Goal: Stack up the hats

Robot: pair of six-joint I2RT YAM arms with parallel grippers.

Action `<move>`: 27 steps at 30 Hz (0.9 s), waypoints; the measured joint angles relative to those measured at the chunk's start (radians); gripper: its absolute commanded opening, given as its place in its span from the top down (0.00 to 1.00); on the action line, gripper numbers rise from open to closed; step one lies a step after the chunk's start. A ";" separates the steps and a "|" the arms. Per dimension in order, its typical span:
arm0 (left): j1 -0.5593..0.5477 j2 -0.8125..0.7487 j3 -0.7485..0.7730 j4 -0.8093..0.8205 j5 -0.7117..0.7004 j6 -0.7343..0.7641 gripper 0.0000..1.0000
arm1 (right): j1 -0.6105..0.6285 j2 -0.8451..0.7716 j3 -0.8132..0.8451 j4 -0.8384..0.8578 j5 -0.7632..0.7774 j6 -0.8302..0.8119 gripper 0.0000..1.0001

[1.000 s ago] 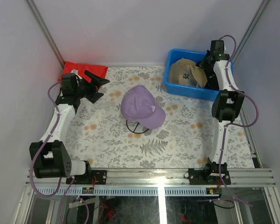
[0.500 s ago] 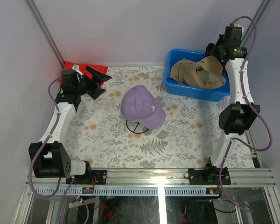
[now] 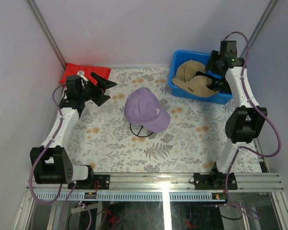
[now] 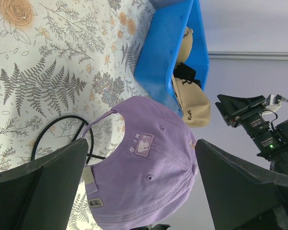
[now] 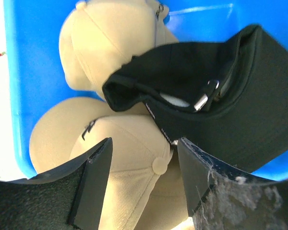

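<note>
Left fingers (image 4: pixel 38 182), right fingers (image 5: pixel 93 187) spread, empty; black hat (image 5: pixel 240 96) overlaps tan hats (image 5: pixel 110 43) in bin (image 5: pixel 24 72).

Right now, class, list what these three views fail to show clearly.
- Wire stand: top view, lavender cap covers all but its base loop.
- Black cap: right wrist view, cut off at the right edge.
- Lower tan cap: right wrist view, bottom edge cuts it off.
- Red cloth: top view, left arm hides part.
</note>
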 measured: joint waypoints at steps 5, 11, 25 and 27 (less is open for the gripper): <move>0.000 0.000 -0.005 0.002 0.003 0.000 0.07 | 0.000 0.044 0.119 -0.003 0.020 -0.016 0.34; 0.000 0.006 -0.005 0.006 0.006 0.000 0.07 | -0.006 0.003 0.006 0.008 0.108 0.006 0.29; -0.034 0.059 -0.034 0.057 0.040 -0.008 0.07 | -0.223 -0.333 -0.553 0.110 -0.064 0.447 0.31; -0.034 0.059 -0.035 0.058 0.045 -0.008 0.07 | -0.225 -0.353 -0.616 0.168 -0.105 0.517 0.32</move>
